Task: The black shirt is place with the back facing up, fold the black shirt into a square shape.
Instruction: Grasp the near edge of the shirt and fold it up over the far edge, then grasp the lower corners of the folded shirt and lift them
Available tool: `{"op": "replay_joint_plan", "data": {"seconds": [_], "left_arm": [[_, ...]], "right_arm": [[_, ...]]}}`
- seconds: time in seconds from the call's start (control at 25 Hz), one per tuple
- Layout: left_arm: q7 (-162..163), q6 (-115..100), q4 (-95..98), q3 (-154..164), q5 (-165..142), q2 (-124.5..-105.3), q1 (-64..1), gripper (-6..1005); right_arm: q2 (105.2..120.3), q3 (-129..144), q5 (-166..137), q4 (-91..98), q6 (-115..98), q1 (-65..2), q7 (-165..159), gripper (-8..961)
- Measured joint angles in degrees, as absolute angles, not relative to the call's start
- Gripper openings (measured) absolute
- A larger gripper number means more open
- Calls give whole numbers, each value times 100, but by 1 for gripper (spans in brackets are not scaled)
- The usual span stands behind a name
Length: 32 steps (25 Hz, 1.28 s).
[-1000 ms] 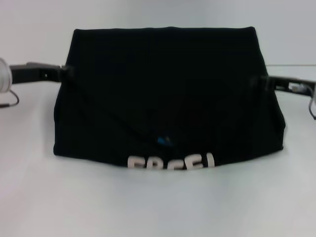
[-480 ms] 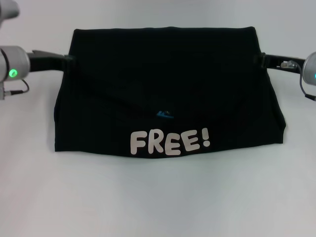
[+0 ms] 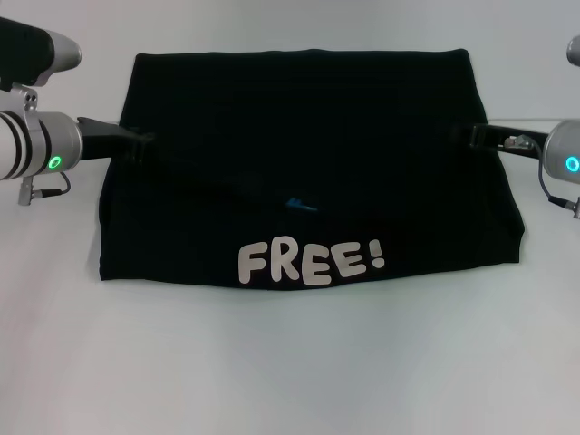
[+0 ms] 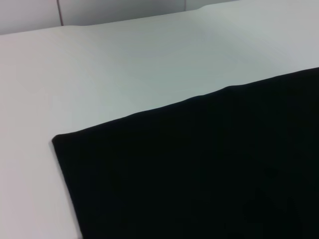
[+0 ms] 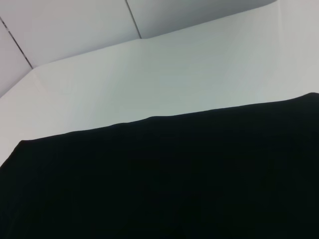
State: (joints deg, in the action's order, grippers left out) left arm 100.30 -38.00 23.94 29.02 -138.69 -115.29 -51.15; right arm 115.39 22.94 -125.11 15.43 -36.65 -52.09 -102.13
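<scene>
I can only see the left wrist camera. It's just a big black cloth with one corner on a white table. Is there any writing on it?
Observer: Yes. The head view shows white letters spelling FREE! on the black shirt, close to the edge nearest the robot.
Operator: Where are the robot's hands?
Observer: The left gripper reaches in over the shirt's left edge, and the right gripper reaches in over its right edge. They are about level with each other.
Operator: Is it a square yet?
Observer: Not quite. The near edge is wider than the far edge, so the sides slant.
</scene>
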Motion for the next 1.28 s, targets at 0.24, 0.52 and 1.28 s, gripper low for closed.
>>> {"op": "replay_joint_plan", "data": {"seconds": [0.24,0.52,1.28], "left_arm": [[10090,-3603,2415,2927,-13888,-11541,-5084,244],[11043,-4144,3267,3105,-14221,-11625,-4710,550],[11881,-7136,5212,3265,-14130,-11968,-3045,879]], "right_arm": [[11543,2243,-12510,1649,-3739,-5122,-10236,295],[11552,2246,-12408,2100,-4371,-4876,-10367,563],[11444,2286,-12129,2718,-6374,-4062,-10309,694]]}}
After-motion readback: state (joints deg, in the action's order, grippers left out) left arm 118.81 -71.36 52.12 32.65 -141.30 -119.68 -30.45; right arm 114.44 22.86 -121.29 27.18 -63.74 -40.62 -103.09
